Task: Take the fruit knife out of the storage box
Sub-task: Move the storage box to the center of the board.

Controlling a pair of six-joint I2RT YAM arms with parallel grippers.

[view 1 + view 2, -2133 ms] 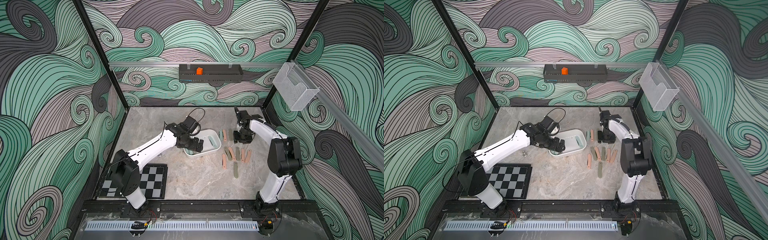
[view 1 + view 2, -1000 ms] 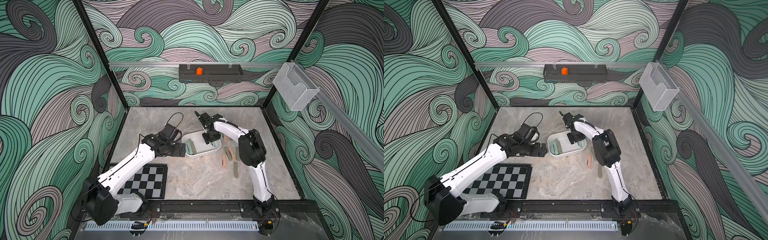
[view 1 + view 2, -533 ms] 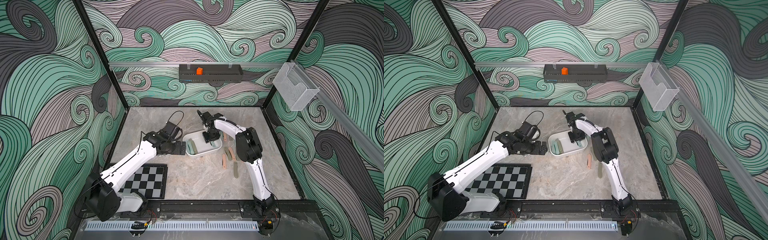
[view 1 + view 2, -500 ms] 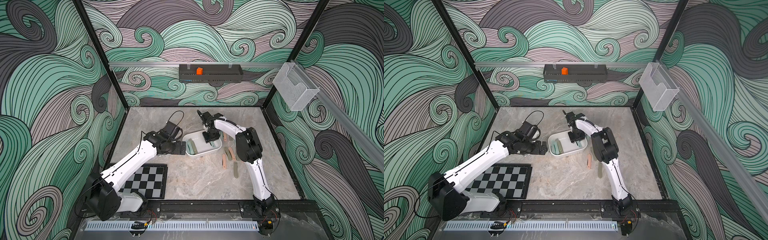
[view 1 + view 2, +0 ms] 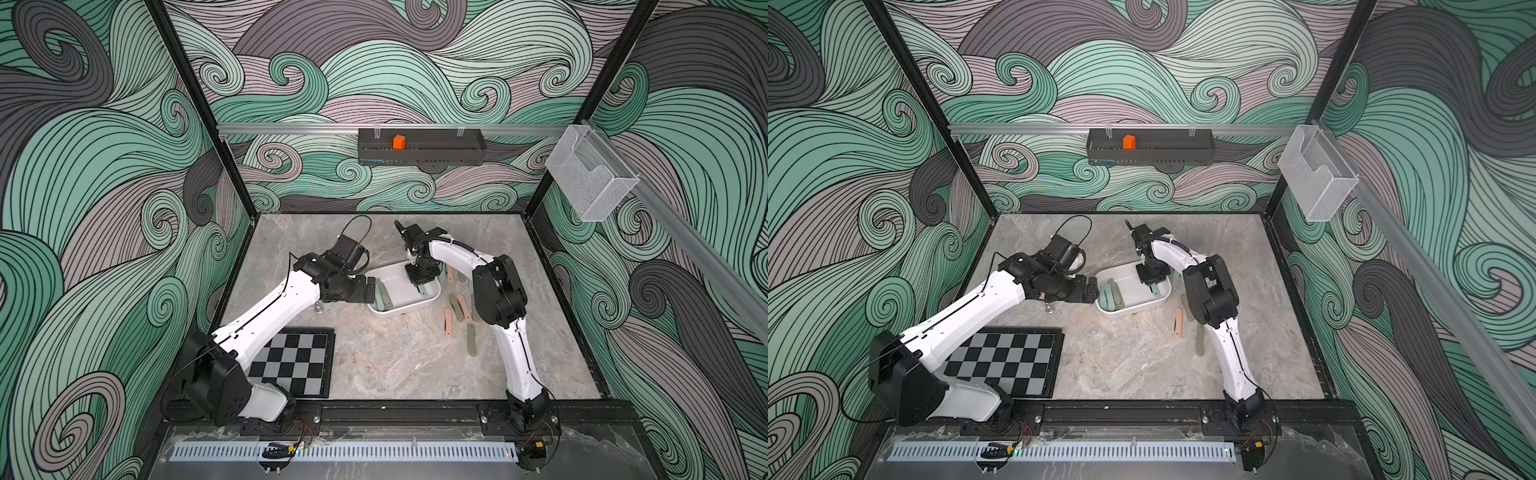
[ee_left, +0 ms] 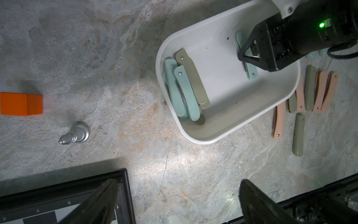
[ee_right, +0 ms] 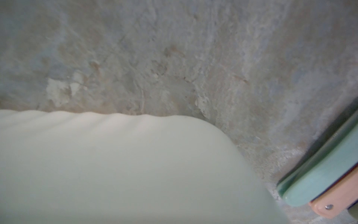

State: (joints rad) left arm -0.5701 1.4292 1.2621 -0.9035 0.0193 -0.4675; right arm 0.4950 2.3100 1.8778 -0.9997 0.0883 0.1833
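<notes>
The white storage box (image 5: 432, 296) (image 5: 1165, 296) sits mid-table. A teal folded fruit knife (image 6: 252, 74) lies on its floor at the right end. My right gripper (image 5: 420, 277) (image 5: 1152, 277) (image 6: 249, 58) reaches down into the box with its jaws drawn in on that knife. Three more folded knives (image 6: 186, 85), teal and olive, are stacked at the box's left end. My left gripper (image 6: 178, 201) (image 5: 368, 291) hangs wide open just left of the box, holding nothing. In the right wrist view the box wall (image 7: 116, 164) hides the right jaws.
Several pink and olive folded knives (image 5: 457, 309) (image 6: 310, 93) lie on the table right of the box. A chessboard (image 5: 291, 361) is at front left, with a silver chess piece (image 6: 75, 133) and an orange block (image 6: 21, 103) near it. A black wall tray (image 5: 449, 151) and mesh basket (image 5: 590, 178) hang above.
My right gripper swung from the row of knives into the box and its jaws have narrowed onto the teal knife. My left gripper moved from over the box to its left side.
</notes>
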